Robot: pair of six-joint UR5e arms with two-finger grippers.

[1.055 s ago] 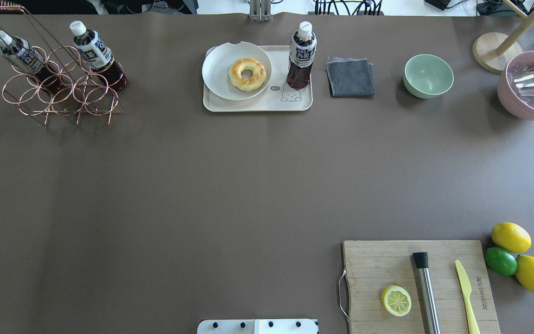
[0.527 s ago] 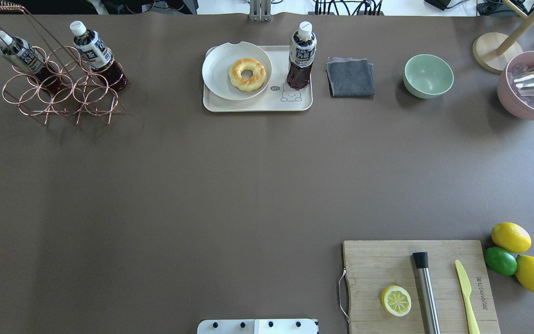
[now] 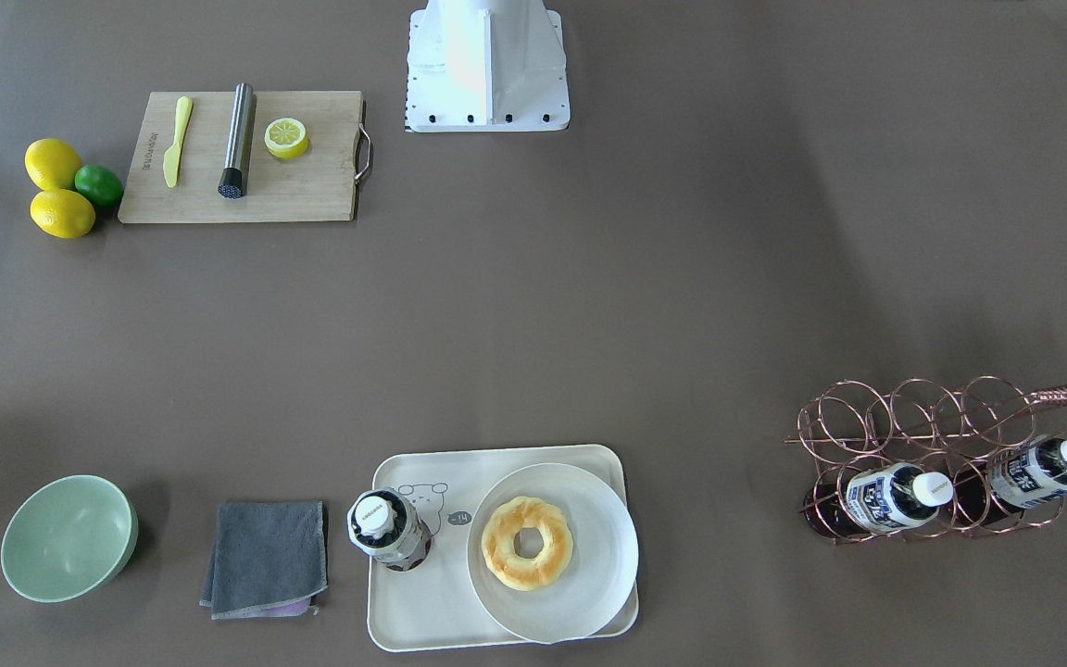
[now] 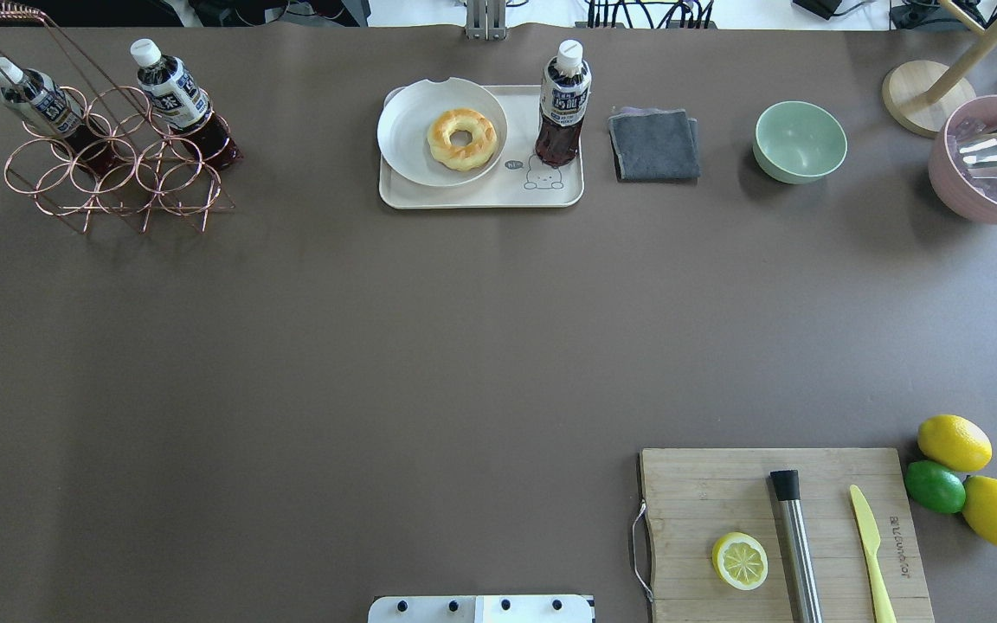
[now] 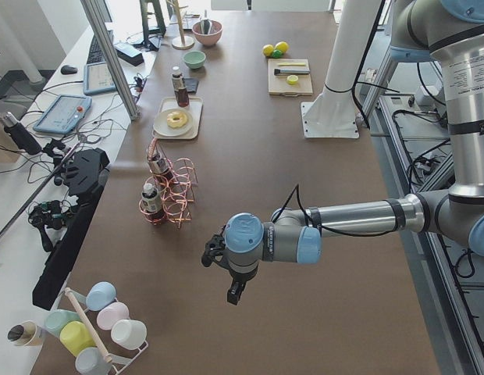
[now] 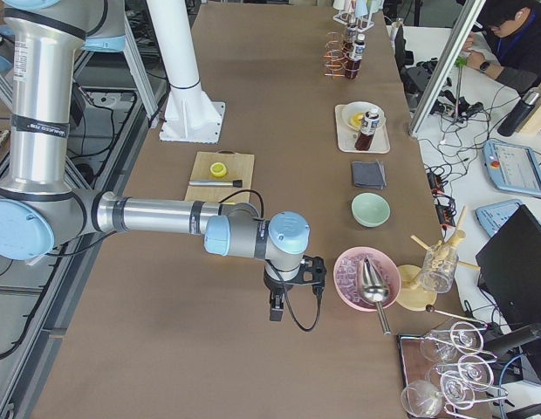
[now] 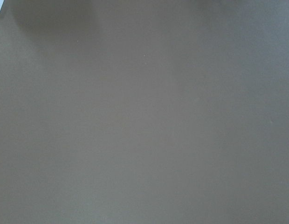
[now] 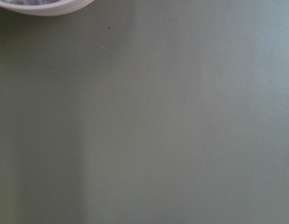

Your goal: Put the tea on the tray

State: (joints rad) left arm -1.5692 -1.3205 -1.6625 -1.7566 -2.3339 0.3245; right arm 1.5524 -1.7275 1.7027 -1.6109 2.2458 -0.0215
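One tea bottle [image 4: 562, 104] stands upright on the right end of the cream tray [image 4: 464, 197], beside its bear drawing; it also shows in the front-facing view [image 3: 388, 528] on the tray [image 3: 422, 602]. Two more tea bottles [image 4: 171, 91] lean in a copper wire rack [image 4: 109, 164] at the far left. My left gripper [image 5: 234, 295] hangs over bare table, far from the tray. My right gripper [image 6: 276, 312] hangs over bare table near the pink bowl. Both show only in the side views, so I cannot tell whether they are open or shut. Nothing is seen in either.
A round plate with a donut [image 4: 461, 138] fills the tray's left part. A grey cloth [image 4: 654, 144], green bowl [image 4: 800, 141] and pink bowl of ice [image 4: 992, 160] stand to the right. A cutting board [image 4: 706, 502] with lemon half, muddler and knife lies near right.
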